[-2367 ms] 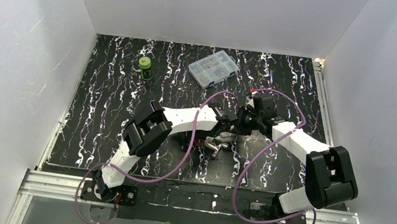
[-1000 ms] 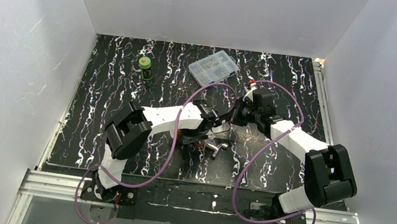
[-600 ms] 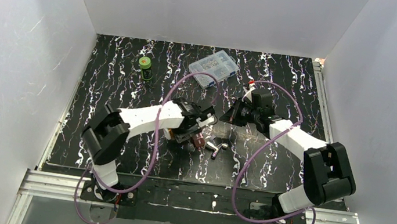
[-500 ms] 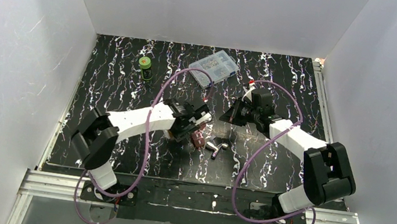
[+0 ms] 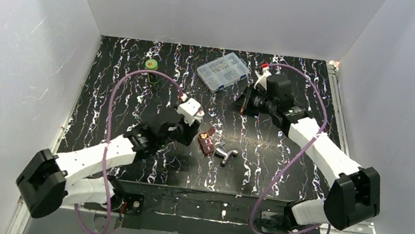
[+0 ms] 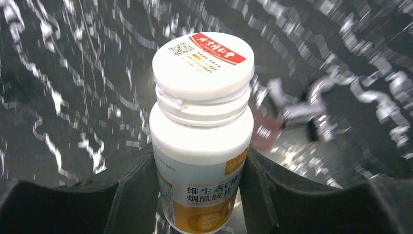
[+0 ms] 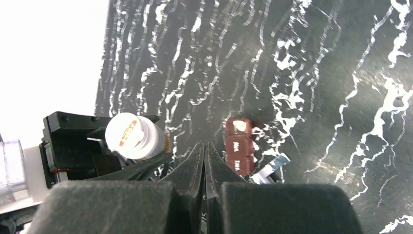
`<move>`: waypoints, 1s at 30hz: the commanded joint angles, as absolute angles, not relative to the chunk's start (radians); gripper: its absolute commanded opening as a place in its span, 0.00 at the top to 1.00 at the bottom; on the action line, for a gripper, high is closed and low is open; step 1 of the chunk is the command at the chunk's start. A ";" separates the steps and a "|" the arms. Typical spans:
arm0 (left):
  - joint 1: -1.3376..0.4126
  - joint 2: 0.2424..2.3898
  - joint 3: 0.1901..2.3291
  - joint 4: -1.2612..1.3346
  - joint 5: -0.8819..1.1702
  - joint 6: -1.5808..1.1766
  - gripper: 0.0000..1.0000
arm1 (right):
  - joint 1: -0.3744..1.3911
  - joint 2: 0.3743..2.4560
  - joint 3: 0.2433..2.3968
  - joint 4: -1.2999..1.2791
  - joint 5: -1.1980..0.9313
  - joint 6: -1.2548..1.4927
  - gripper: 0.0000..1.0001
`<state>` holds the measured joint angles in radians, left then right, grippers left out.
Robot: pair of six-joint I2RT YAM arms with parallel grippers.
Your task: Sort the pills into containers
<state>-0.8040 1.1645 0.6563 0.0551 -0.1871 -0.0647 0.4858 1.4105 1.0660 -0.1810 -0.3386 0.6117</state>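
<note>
Left gripper (image 6: 197,195) clamps the capped pill bottle (image 6: 202,122) near the case (image 5: 206,142); right gripper (image 7: 204,161), shut and empty, should likely open onto the cap (image 6: 203,63).

The top camera looks down from high behind over the whole table (image 5: 118,80), while both wrist cameras sit close and low, facing inward, sharing the white bottle (image 7: 132,136) and, seemingly, the red-brown case (image 7: 238,146) — blurred in the left view.

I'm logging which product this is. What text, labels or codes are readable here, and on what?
"维生素C" above "烟酰胺片": front label of the pill bottle.
Print on the cap sticker, beside a QR code: too small to read.
Pale marks on the red-brown case: too blurred to read.
</note>
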 commanded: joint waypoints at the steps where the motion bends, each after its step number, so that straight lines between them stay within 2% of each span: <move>1: -0.780 1.042 0.606 0.391 -0.057 -0.095 1.00 | 0.525 1.353 1.194 -0.321 -0.308 0.562 0.94; 5: -0.774 0.991 0.596 0.452 0.042 -0.105 1.00 | 0.564 1.358 1.295 -0.407 -0.287 0.539 0.92; 8: -0.760 0.972 0.596 0.484 0.131 -0.123 1.00 | 0.595 1.352 1.370 -0.457 -0.251 0.529 0.82; 13: -0.751 0.955 0.594 0.510 0.199 -0.132 1.00 | 0.624 1.340 1.464 -0.531 -0.201 0.510 0.47; 16: -0.748 0.950 0.593 0.522 0.219 -0.140 1.00 | 0.626 1.335 1.508 -0.574 -0.171 0.501 0.32; 20: -0.737 0.960 0.598 0.538 0.247 -0.171 1.00 | 0.650 1.324 1.547 -0.606 -0.165 0.486 0.17; 22: -0.731 0.968 0.601 0.546 0.253 -0.187 1.00 | 0.674 1.310 1.554 -0.613 -0.151 0.484 0.16; 28: -0.711 0.971 0.609 0.571 0.285 -0.216 1.00 | 0.747 1.274 1.540 -0.623 -0.108 0.474 0.29; 30: -0.710 0.972 0.614 0.565 0.295 -0.215 1.00 | 0.761 1.268 1.540 -0.623 -0.092 0.474 0.30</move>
